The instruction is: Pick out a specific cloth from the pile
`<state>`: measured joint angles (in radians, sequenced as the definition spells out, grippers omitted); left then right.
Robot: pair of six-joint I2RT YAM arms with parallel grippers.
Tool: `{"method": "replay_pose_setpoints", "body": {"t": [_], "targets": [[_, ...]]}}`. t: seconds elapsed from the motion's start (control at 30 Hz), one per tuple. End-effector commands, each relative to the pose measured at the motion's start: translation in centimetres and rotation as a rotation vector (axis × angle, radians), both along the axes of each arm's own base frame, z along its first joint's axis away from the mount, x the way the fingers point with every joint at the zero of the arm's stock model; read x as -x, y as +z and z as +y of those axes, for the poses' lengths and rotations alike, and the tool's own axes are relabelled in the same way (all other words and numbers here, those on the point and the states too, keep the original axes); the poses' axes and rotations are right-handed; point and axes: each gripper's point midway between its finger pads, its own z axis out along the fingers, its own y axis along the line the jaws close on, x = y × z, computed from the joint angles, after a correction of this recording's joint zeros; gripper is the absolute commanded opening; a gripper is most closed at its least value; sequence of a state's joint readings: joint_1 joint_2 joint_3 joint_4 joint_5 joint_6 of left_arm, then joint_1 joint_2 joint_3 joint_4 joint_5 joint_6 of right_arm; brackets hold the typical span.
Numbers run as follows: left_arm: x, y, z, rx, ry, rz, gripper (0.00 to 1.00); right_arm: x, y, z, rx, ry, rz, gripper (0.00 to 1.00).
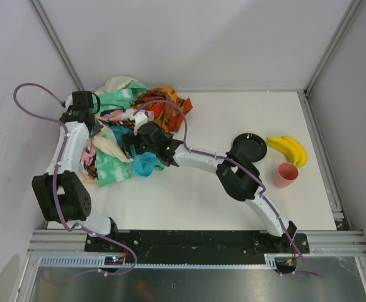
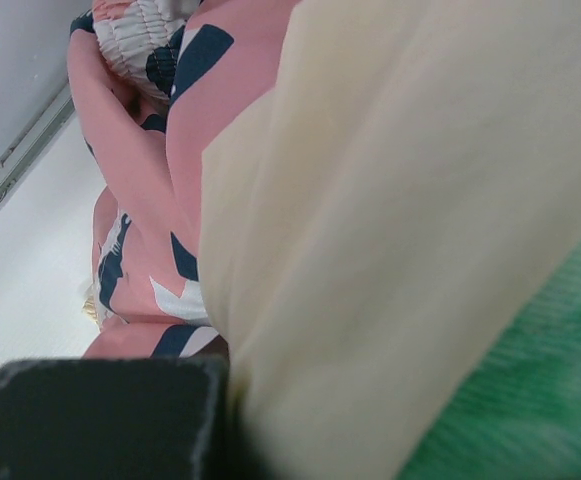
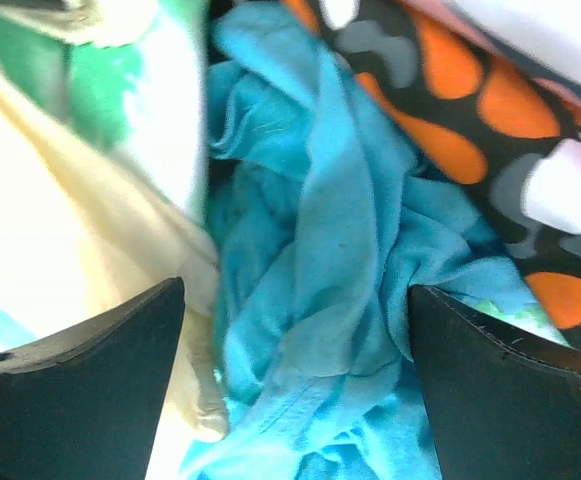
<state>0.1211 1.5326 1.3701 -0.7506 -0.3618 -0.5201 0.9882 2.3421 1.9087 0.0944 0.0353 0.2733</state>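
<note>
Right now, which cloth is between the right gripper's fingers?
The plain turquoise cloth; its neighbours are a mint-green blotched cloth, a cream cloth and an orange-spotted black cloth.

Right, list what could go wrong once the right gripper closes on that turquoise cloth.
1. The right gripper is open astride the turquoise cloth, but the cream cloth lies against one finger, so closing may pinch both.
2. The turquoise cloth seems tucked against the orange-spotted cloth. Lifting could drag part of the pile along.
3. The fabric is bunched in loose folds, so only one fold might be caught and slip out.
</note>
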Motion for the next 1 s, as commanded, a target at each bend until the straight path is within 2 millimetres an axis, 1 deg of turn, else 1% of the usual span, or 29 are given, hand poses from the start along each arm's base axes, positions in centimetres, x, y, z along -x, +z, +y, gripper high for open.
{"method": "replay_pose_setpoints", "body": {"t": [0.0, 0.07, 0.17, 0.23, 0.33, 0.43, 0.5, 0.6, 0.67, 0.8, 0.87, 0.93, 0.97], "targets": [[-0.7, 2.8, 0.6, -0.009, 0.038, -0.117, 0.01, 1.0, 3.8, 0.7, -0.021, 0.002, -0.104, 0.94], [-0.6, 2.9, 0.6, -0.009, 0.037, -0.120, 0.01, 0.5, 3.2, 0.9, -0.017, -0.005, -0.089, 0.93], [-0.6, 3.1, 0.6, -0.010, 0.037, -0.123, 0.01, -0.9, 1.4, 0.7, -0.006, -0.026, -0.038, 0.92], [-0.6, 3.1, 0.7, -0.011, 0.039, -0.122, 0.01, -1.9, 0.5, 0.2, -0.013, -0.051, 0.002, 0.91], [-0.6, 3.0, 0.7, -0.014, 0.040, -0.120, 0.01, -3.2, -0.3, -0.9, -0.032, -0.094, 0.035, 0.89], [-0.6, 2.9, 0.7, -0.011, 0.037, -0.119, 0.01, -3.9, -1.0, -1.5, -0.023, -0.112, 0.043, 0.88], [-0.7, 3.0, 0.6, -0.008, 0.035, -0.121, 0.01, -3.8, -1.6, -1.2, -0.015, -0.095, 0.051, 0.86], [-0.7, 3.1, 0.5, -0.007, 0.033, -0.124, 0.01, -3.3, -2.2, -0.1, -0.010, -0.049, 0.055, 0.82], [-0.6, 3.2, 0.5, -0.007, 0.033, -0.128, 0.01, -2.6, -2.5, 0.9, -0.005, -0.002, 0.057, 0.81], [-0.6, 3.4, 0.5, -0.006, 0.032, -0.133, 0.01, -1.7, -2.6, 2.3, -0.006, 0.057, 0.058, 0.80], [-0.6, 3.5, 0.5, -0.006, 0.031, -0.134, 0.01, -1.4, -2.6, 2.6, -0.006, 0.070, 0.059, 0.75], [-0.5, 3.5, 0.5, -0.007, 0.032, -0.135, 0.01, -1.4, -2.5, 2.6, -0.005, 0.068, 0.054, 0.64], [-0.5, 3.5, 0.6, -0.009, 0.034, -0.136, 0.01, -1.6, -2.4, 2.3, -0.002, 0.057, 0.050, 0.55]]}}
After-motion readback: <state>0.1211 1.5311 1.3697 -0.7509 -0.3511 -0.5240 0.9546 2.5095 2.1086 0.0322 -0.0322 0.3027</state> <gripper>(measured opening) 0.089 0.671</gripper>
